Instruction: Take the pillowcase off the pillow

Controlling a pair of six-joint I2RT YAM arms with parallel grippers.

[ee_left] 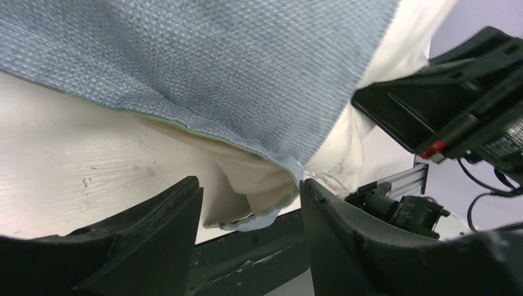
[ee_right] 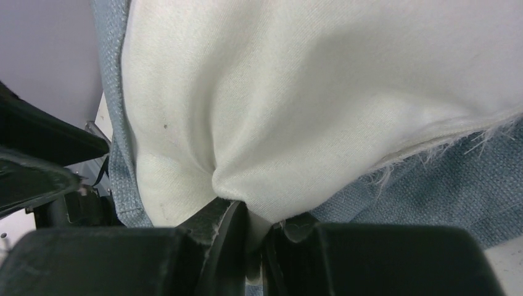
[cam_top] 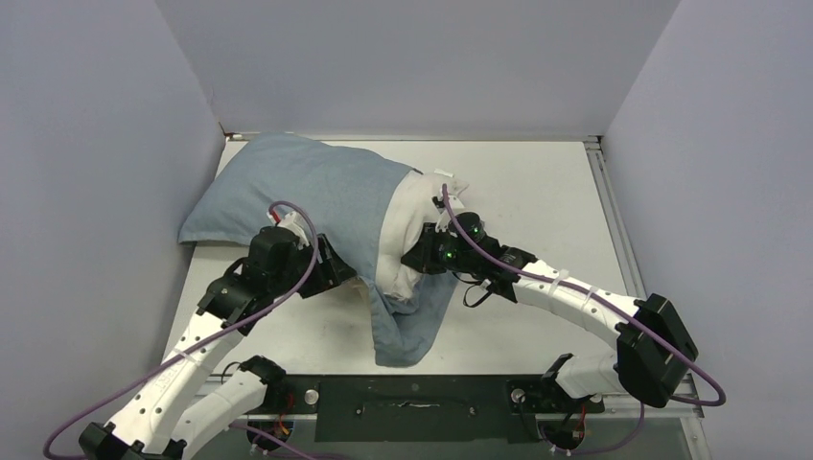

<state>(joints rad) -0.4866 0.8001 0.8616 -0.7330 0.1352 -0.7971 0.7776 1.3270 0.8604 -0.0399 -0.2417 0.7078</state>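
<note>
One white end of pillow lies bared toward mid-table; the rest sits inside pillowcase at the far-left corner of table. Right gripper clenched on bared end. Left gripper spread, case hem between its jaws, ungripped. Most stripping judged outstanding.

The white table carries the pillow, half inside the pillowcase.
</note>
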